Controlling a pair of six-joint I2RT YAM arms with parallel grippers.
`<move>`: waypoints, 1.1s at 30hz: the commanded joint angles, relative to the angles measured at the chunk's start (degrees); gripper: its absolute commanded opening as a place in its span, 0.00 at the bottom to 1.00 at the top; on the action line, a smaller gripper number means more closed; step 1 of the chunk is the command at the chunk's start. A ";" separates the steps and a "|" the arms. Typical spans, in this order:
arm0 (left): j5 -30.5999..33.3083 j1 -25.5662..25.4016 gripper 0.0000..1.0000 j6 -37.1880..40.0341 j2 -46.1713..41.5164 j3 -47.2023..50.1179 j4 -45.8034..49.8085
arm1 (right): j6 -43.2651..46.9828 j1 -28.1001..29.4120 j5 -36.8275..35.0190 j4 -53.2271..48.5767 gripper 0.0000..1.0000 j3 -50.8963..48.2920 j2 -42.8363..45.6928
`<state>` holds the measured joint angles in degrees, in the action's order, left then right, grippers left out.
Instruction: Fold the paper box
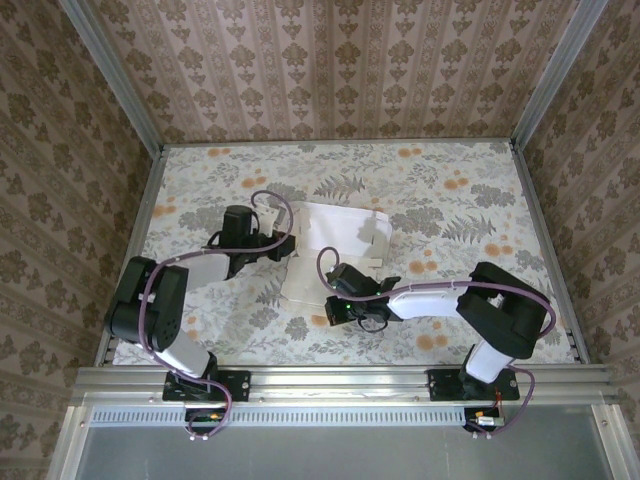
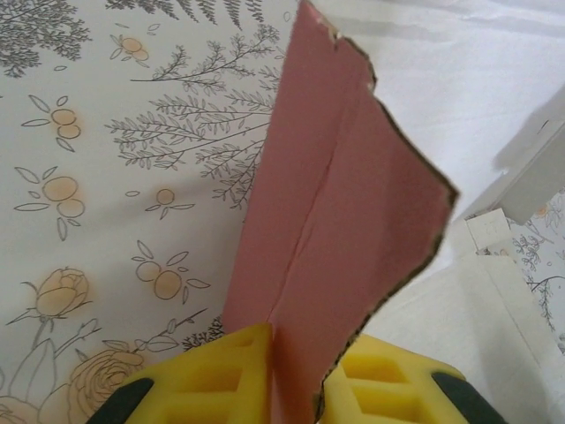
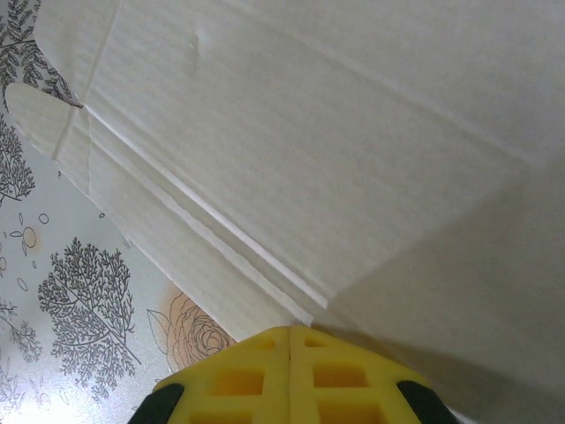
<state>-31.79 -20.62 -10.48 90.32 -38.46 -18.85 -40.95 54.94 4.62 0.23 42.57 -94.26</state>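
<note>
Lying pale side up on the table point(image 1: 470, 190), the paper box point(image 1: 335, 235), with its pink left flap point(image 2: 335, 203) pinched upright in the left claw point(image 2: 296, 353), probably to fold that wall, and its near edge pressed by the closed right claw point(image 3: 290, 340), seemingly against sliding.

A floral-print table point(image 1: 450, 190); damask-patterned walls point(image 1: 340, 70) rise on three sides of the table, and a metal rail point(image 1: 340, 380) runs along its near edge

Robot lab cell: wallpapered walls point(image 1: 340, 70), aluminium frame point(image 1: 340, 378)
</note>
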 commanded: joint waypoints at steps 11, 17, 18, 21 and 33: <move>6.29 -3.05 0.18 3.35 -2.18 3.52 2.67 | -0.46 1.76 -1.35 -2.98 0.00 0.85 -0.32; 7.49 -5.08 0.18 3.19 -2.62 4.95 0.85 | 0.59 1.76 -1.64 -4.08 0.00 1.95 1.69; 7.99 -5.13 0.18 3.19 -2.75 5.18 0.60 | 0.69 1.75 -1.56 -4.24 0.00 2.29 1.78; 9.00 -7.11 0.17 3.53 -2.72 5.48 0.64 | 1.09 1.76 -1.11 -4.42 0.00 2.67 2.67; 8.55 -8.38 0.17 4.68 -2.57 6.65 -1.85 | 10.99 -5.50 1.65 -19.26 0.02 10.46 20.87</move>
<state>-22.63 -28.42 -7.40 88.38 -32.67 -19.88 -34.24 52.34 5.02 -12.34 49.93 -78.02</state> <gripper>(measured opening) 0.171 0.067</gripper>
